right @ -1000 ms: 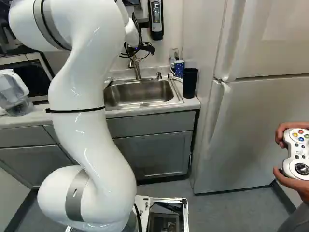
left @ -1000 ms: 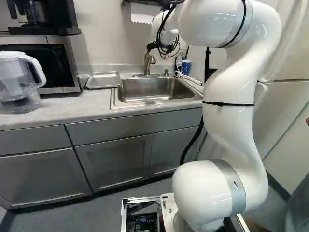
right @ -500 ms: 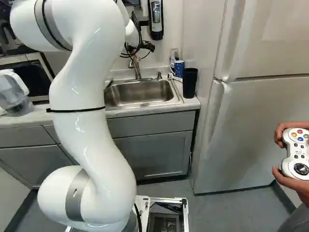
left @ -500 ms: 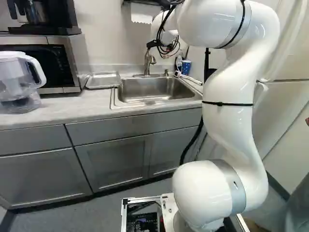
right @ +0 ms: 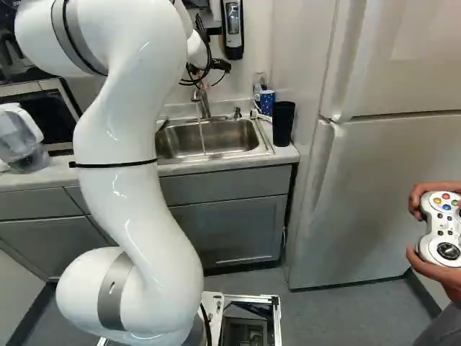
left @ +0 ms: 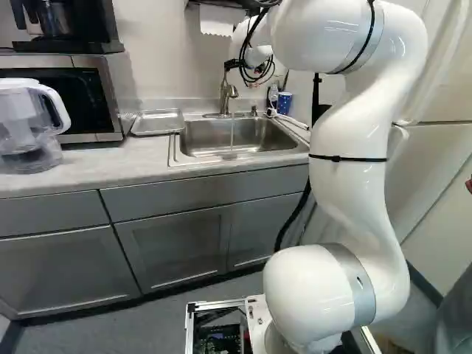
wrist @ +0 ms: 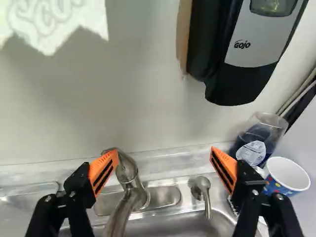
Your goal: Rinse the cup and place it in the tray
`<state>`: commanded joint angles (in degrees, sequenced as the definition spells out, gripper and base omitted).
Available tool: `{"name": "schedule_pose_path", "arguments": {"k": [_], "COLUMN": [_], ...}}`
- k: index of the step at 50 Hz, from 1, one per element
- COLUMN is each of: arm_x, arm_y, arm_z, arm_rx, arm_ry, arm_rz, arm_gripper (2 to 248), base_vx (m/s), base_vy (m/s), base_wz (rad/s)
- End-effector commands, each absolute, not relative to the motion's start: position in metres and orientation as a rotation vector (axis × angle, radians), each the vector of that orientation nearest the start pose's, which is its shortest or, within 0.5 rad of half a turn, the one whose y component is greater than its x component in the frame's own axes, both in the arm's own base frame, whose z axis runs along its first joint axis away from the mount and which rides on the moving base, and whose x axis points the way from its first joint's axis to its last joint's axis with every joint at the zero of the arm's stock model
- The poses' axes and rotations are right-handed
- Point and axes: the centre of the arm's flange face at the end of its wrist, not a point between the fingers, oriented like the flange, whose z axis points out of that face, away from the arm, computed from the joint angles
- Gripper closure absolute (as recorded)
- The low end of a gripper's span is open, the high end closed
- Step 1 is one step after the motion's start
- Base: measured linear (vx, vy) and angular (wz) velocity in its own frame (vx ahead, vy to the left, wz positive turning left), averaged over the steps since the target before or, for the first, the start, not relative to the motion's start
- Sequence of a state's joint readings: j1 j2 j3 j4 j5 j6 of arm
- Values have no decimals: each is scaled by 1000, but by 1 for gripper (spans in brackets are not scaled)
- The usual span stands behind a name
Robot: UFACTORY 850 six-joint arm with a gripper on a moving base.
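The gripper (right: 216, 66), partly hidden by cables, is above the faucet (right: 204, 101) in the right base view. In the wrist view my gripper (wrist: 164, 168) is open with nothing held; one finger overlaps the faucet top (wrist: 126, 168), and whether they touch I cannot tell. A thin stream of water (right: 202, 135) runs from the faucet into the metal sink (left: 243, 134). The blue patterned cup (wrist: 285, 178) stands upright beyond the other finger, at the sink's back right corner (left: 285, 102). A metal tray (left: 158, 131) lies on the counter left of the sink.
A black tumbler (right: 283, 122) stands right of the sink. The soap dispenser (wrist: 252, 44) hangs on the wall ahead, above a clear container (wrist: 259, 136) beside the cup. Microwave (left: 88, 92) and pitcher (left: 29, 125) are at the left, the fridge (right: 382, 180) at the right.
Water now runs from the faucet, where none showed before. The black gripper part has shifted very slightly by the faucet. Base, cup and tray have not moved.
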<state>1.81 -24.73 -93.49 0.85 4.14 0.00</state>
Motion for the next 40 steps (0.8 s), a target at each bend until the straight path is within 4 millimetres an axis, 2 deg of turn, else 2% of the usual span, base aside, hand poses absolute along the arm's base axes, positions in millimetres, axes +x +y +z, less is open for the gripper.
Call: {"name": "schedule_pose_path", "arguments": {"k": [18, 40], "arm_x": [698, 658], "arm_y": [23, 34], "arm_z": [678, 682], "arm_rx": [-2504, -2513], "arm_ry": [-22, -46], "arm_rz": [-1852, -1821], "arm_gripper": [3, 3], "base_vx": [0, 0], "base_vy": [0, 0], "base_wz": [0, 0]}}
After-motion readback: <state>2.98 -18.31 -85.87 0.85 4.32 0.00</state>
